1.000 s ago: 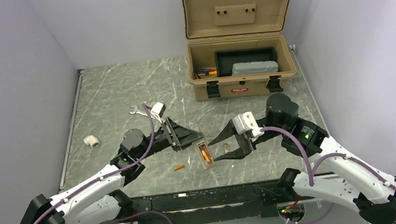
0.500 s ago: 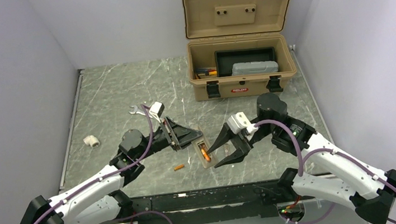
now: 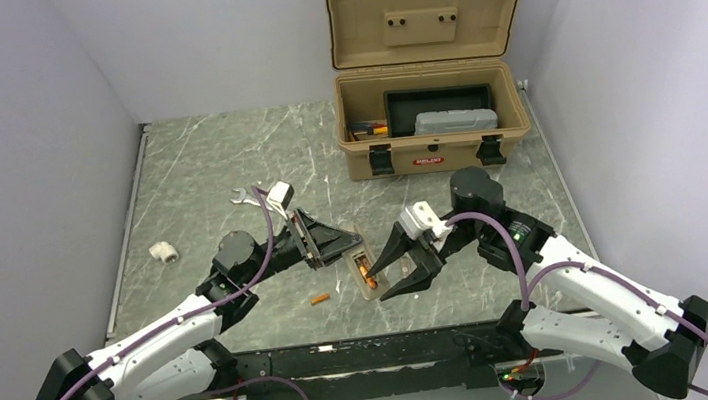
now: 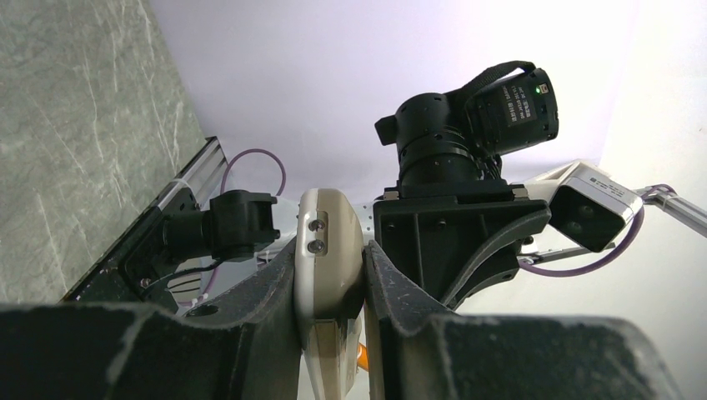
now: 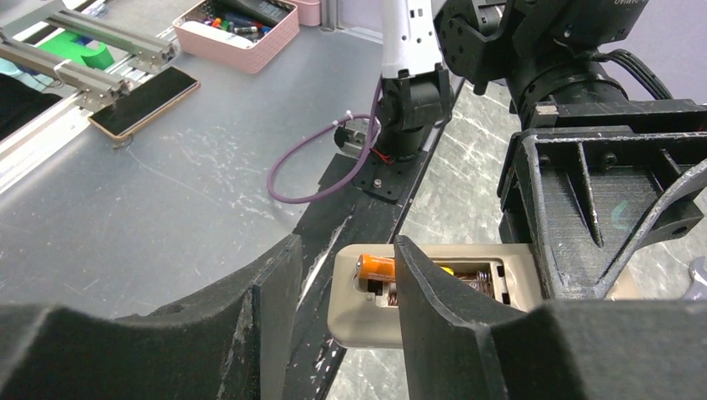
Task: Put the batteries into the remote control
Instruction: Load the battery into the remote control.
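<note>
The right gripper (image 3: 379, 279) has swung in beside the slim grey-tan plastic remote control (image 5: 358, 321) within the last second and now straddles its free end, black fingers (image 5: 250, 317) half apart and clasping nothing (a nudge, I judge, not a carry). The left gripper (image 4: 329, 292) stays clamped on the remote's other end, bay upward. One small orange-copper cylindrical battery (image 5: 377, 267) lies in the bay, possibly not fully seated, as a finger hides its inner end; the second battery (image 3: 319, 299) lies on the table just left of the remote.
</note>
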Controlling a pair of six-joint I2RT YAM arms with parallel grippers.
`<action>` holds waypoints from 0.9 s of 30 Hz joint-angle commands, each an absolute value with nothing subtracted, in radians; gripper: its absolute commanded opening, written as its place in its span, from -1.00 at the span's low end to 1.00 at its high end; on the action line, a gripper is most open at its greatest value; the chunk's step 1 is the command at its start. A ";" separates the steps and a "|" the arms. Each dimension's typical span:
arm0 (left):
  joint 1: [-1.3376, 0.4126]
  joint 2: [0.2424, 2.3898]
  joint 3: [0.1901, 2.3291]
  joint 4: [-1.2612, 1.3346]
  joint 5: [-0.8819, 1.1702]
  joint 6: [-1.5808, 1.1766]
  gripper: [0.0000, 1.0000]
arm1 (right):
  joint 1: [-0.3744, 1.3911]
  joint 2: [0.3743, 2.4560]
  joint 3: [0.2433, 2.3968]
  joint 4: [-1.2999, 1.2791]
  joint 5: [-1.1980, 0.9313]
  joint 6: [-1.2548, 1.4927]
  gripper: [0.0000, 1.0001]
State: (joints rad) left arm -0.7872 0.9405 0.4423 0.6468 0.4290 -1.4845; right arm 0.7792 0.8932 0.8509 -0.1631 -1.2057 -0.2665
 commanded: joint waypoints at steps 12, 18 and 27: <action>-0.794 0.937 0.449 0.716 0.422 -1.494 -1.00 | 0.775 0.894 0.822 -0.065 -1.207 -0.268 -0.11; -0.794 0.939 0.450 0.716 0.422 -1.494 -1.00 | 0.776 0.903 0.822 -0.070 -1.204 -0.274 -0.13; -0.795 0.943 0.453 0.720 0.425 -1.493 -1.00 | 0.776 0.916 0.821 -0.074 -1.192 -0.277 -0.21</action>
State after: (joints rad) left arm -0.7891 0.9466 0.4423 0.6468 0.4286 -1.4830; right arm 0.7792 0.9108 0.8188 -0.1150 -1.1866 -0.2600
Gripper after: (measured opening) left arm 0.311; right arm 0.407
